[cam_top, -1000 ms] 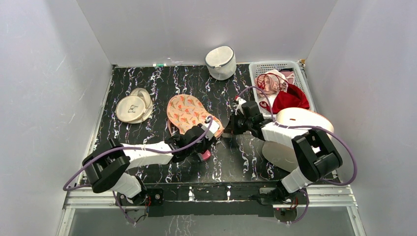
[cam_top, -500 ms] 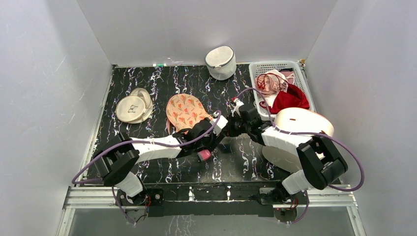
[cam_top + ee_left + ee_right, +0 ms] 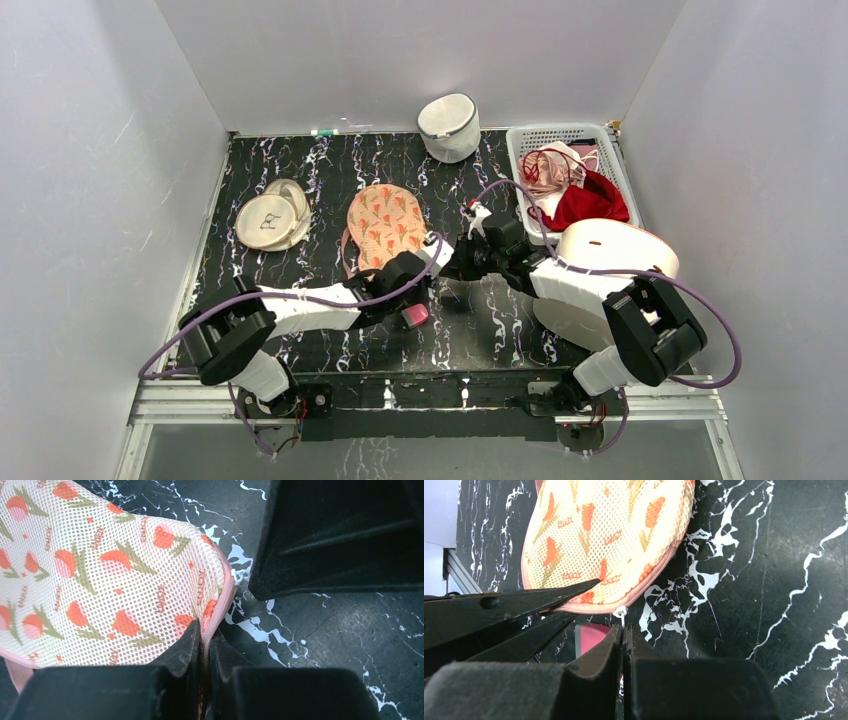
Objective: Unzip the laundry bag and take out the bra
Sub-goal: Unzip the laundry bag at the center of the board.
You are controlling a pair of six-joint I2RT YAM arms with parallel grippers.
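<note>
Marbled table (image 3: 300, 160): left pincer (image 3: 205, 636) clamps laundry bag (image 3: 100, 580) edge; right pincer (image 3: 623, 636) pinches zip pull (image 3: 620, 613).

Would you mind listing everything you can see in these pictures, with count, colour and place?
laundry bag: one, peach with orange print, table centre
round pouch: one, cream, left of it
mesh bag: one, white, far edge
basket: one, white, far right
red garment: one, dark red, in basket
pale garment: one, pinkish, in basket
round case: one, cream, right side
small item: one, pink, under left arm
table: one, black, white veins
left gripper: one, black, shut on laundry bag's zip edge
right gripper: one, black, shut on zip pull
</note>
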